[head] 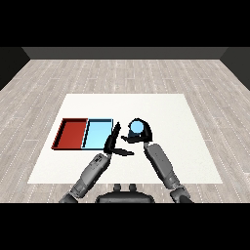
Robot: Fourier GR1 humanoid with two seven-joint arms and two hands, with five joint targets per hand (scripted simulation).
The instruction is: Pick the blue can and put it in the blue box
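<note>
The blue can (136,128) shows its round light blue top just right of the light blue tray (97,135). My right hand (142,134) is curled round the can and holds it above the white table. My left hand (114,140) is open with straight fingers, standing at the blue tray's right edge, its thumb pointing toward the can. The can's lower body is hidden by the right hand.
A red tray (72,133) lies to the left of the blue tray, touching it. Both trays sit on the left half of the white table (171,122). Grey wooden floor surrounds the table.
</note>
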